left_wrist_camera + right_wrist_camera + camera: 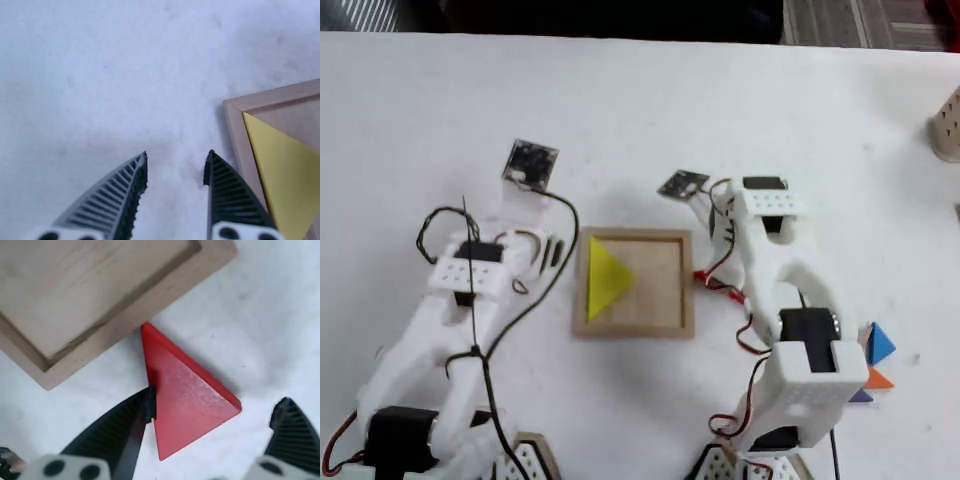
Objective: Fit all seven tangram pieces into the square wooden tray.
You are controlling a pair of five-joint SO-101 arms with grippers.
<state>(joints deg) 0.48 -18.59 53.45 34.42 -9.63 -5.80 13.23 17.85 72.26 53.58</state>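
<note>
Closest to us, in the right wrist view, are the two dark ribbed fingers [125,435] of the right tool [216,407]. They stand wide apart and hold nothing. Between them the red triangle [187,400] lies flat on the white table [280,320]. One fingertip touches an edge of the triangle about halfway along it. The other finger sits clear of the piece, just past its nearest corner.

The triangle's far corner points at the wooden tray [142,307] and ends just beside the outer rim (we cannot tell whether it touches the wood). The piece is a solid red, with a thick side face showing along one edge and a faint speckled sheen on top.

From above, we see the tray as a pale square lying between the two arms. The yellow triangle [605,278] lies inside it, against the side nearer the left arm [450,310].

The left tool [177,160] is likewise open, its fingers parted over the table and gripping nothing. A corner of the tray lies just beside one fingertip, and the yellow triangle sits in that corner.

On the far side of the right arm [805,375], away from the tray, three more pieces lie close together on the table. They are a blue triangle [880,342], an orange piece [878,380] and a purple piece [861,396], the last two partly hidden by the arm.
</note>
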